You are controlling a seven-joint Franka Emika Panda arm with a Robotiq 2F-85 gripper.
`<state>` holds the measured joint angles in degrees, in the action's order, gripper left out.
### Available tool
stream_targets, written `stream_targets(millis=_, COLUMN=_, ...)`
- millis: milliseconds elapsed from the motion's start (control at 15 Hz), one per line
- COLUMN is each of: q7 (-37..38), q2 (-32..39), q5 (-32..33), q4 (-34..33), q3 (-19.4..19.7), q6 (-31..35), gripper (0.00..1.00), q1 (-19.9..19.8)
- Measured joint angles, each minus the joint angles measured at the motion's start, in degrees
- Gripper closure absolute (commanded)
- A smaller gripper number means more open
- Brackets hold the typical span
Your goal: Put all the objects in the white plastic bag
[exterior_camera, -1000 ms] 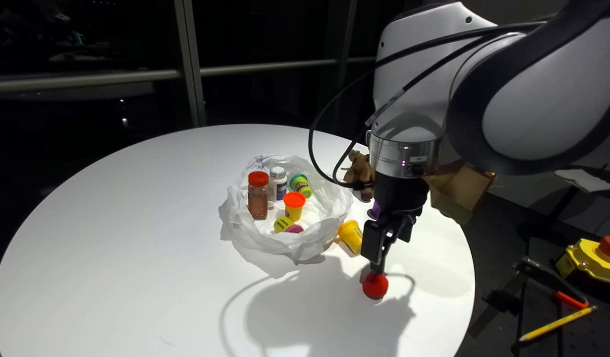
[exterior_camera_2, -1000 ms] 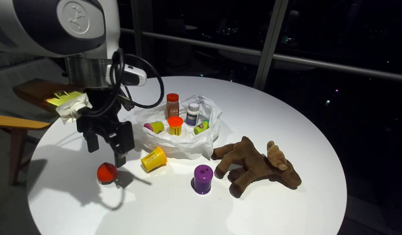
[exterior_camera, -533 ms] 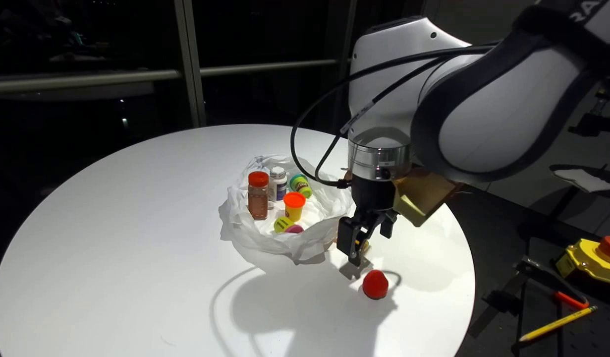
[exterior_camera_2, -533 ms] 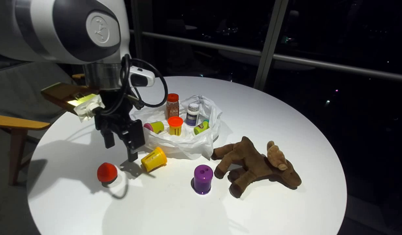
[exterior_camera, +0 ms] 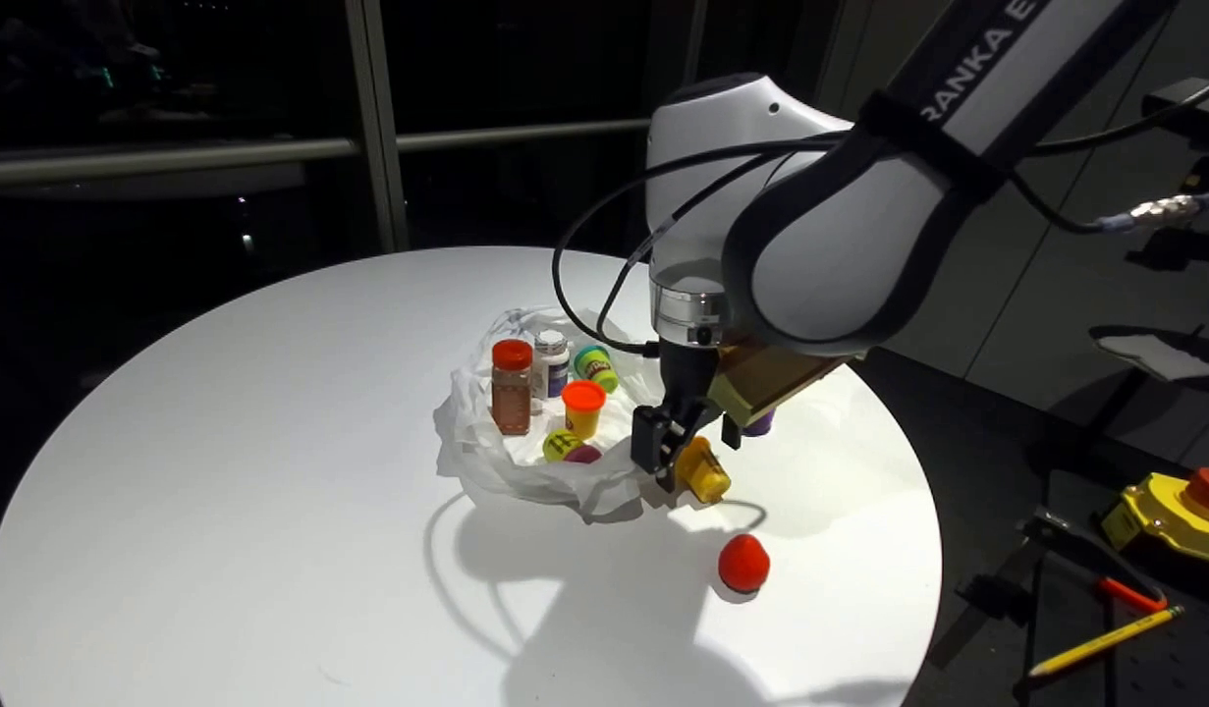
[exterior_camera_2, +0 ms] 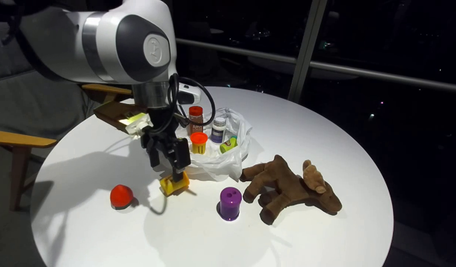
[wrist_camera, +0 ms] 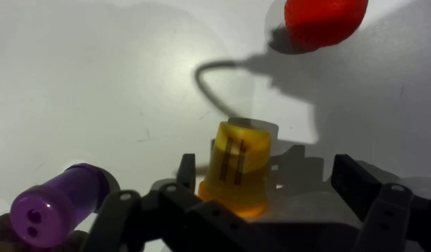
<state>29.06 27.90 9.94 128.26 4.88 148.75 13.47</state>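
On the worktop (exterior_camera: 270, 442) sits the white plastic bag (exterior_camera_2: 228, 168): thin and limp, so we expect its wall to fold if brushed. Outside it lies the plush moose (exterior_camera_2: 283, 181), probably light and squashy; we would pinch it across the torso. Our tool (wrist_camera: 266, 175) stands wide over the yellow tub (wrist_camera: 238, 168), holding nothing, one finger much nearer the tub than the other.

Inside the bag are the red-lidded jar (exterior_camera: 512, 393), likely the heaviest and stiff, the white bottle (exterior_camera: 550, 365), the orange-lidded tub (exterior_camera: 582, 412), the green tub (exterior_camera: 596, 368) and the pink-lidded tub (exterior_camera: 563, 445).

Outside, the purple container (exterior_camera_2: 230, 204) stands upright; hard and glossy, it may slip, so we would take it around the sides. The yellow tub lies on its side just beside the bag; light, stiff and tapered, it could roll, so we favour a centred grip across its barrel. The red rounded piece (exterior_camera_2: 121, 196) rests well apart from the bag; firm or soft we cannot tell, but its widest part looks safest.

For lettering, we make out most of FRANKA on the arm (exterior_camera: 830, 275), apparently AJIKA on the jar, and probably Play-Doh on the green tub. Print on the bottle and yellow tub defeats us.
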Motion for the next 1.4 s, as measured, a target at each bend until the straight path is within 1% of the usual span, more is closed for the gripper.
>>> stream_targets(millis=133, q7=0.05, q2=1.66, q5=0.00, q4=-1.56, q3=0.52, q6=-0.66, gripper=0.00, q1=0.07)
stream_targets(millis=200, q7=0.06, q2=2.35, q5=0.00, q4=-2.19, q3=0.70, q6=-1.08, gripper=0.05, q1=0.13)
stream_targets(millis=267, q7=0.06, q2=2.92, q5=0.00, q4=-2.69, q3=0.86, q6=-1.34, gripper=0.26, q1=0.22)
stream_targets(millis=333, q7=0.06, q2=3.40, q5=0.00, q4=-3.12, q3=1.00, q6=-1.58, gripper=0.29, q1=0.31)
stream_targets(millis=400, q7=0.13, q2=3.80, q5=0.00, q4=-3.49, q3=1.13, q6=-1.83, gripper=0.30, q1=0.42)
stream_targets(millis=467, q7=0.15, q2=4.07, q5=0.00, q4=-3.79, q3=1.20, q6=-2.12, gripper=0.36, q1=0.48)
stream_targets(millis=533, q7=0.16, q2=4.21, q5=0.00, q4=-4.00, q3=1.24, q6=-2.31, gripper=0.47, q1=0.52)
stream_targets(millis=667, q7=0.23, q2=4.22, q5=0.00, q4=-4.08, q3=1.43, q6=-2.44, gripper=0.63, q1=0.53)
stream_targets(millis=800, q7=0.43, q2=4.13, q5=-0.03, q4=-4.07, q3=1.89, q6=-2.43, gripper=0.76, q1=0.52)
stream_targets(millis=867, q7=0.49, q2=4.00, q5=-0.04, q4=-4.00, q3=2.18, q6=-2.42, gripper=0.81, q1=0.49)
stream_targets(millis=1133, q7=0.89, q2=2.59, q5=-0.21, q4=-2.88, q3=3.39, q6=-2.71, gripper=0.81, q1=0.21)
stream_targets(millis=1267, q7=0.87, q2=1.14, q5=-0.26, q4=-1.74, q3=3.46, q6=-4.32, gripper=0.81, q1=-0.40)
stream_targets(millis=1400, q7=0.79, q2=-1.54, q5=-0.05, q4=-0.43, q3=3.79, q6=-7.61, gripper=0.81, q1=-0.63)
